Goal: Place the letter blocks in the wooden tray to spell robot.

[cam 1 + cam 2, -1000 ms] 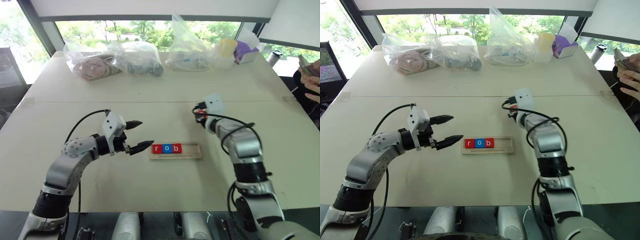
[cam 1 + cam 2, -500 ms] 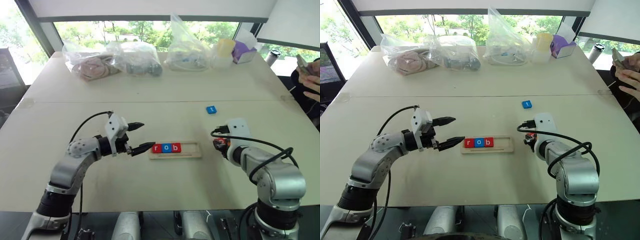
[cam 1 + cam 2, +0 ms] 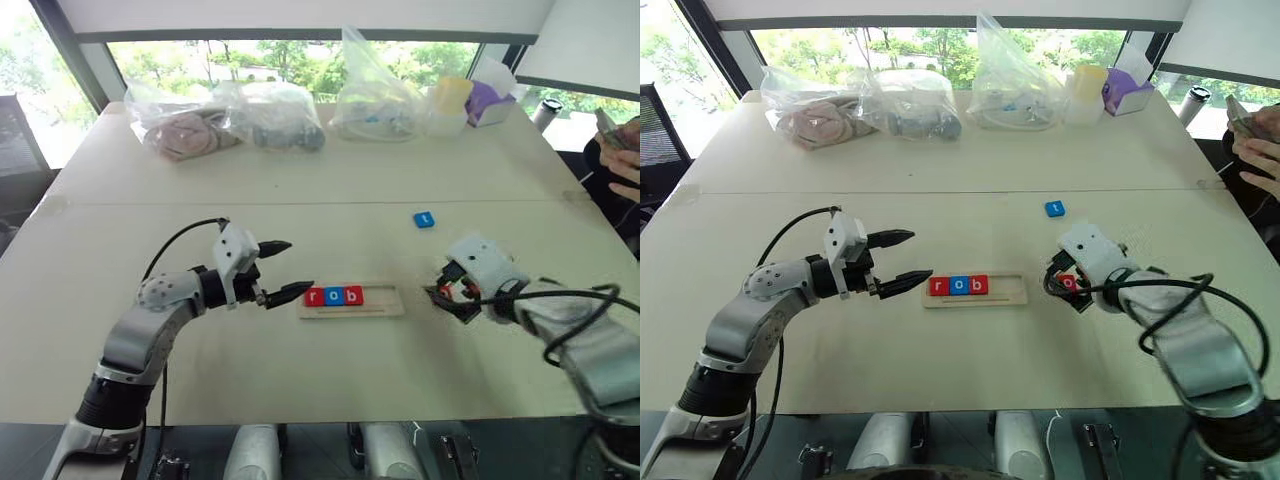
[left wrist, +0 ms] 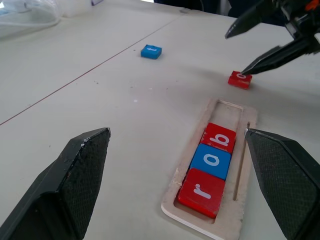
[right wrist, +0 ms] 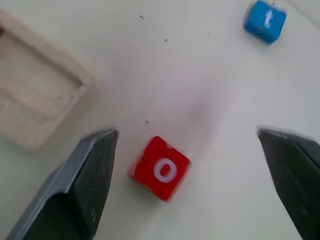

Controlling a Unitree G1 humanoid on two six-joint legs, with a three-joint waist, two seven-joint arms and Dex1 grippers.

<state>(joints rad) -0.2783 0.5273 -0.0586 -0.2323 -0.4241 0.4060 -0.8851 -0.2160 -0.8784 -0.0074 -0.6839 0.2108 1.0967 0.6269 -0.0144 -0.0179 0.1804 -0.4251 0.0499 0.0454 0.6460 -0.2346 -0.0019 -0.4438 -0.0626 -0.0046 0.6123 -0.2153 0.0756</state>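
**Red "o" block loose beside the tray, three letters placed**

Right gripper: fingers spread apart over the red "o" block, one fingertip close beside it in the left wrist view, contact not clear. Block flat on the tabletop, letter up, just off the empty right end of the wooden tray. Farther back on the tabletop, well apart: blue "t" block, lying alone.

Left gripper: fingers wide apart, holding nothing, roughly level, pointing at the left end of the tray, lower fingertip near its rim.

In the tray, side by side from its left end: red "r", blue "o", red "b"; remaining right part bare wood.

At the far edge of the tabletop: clear plastic bags with contents, a yellow-lidded container
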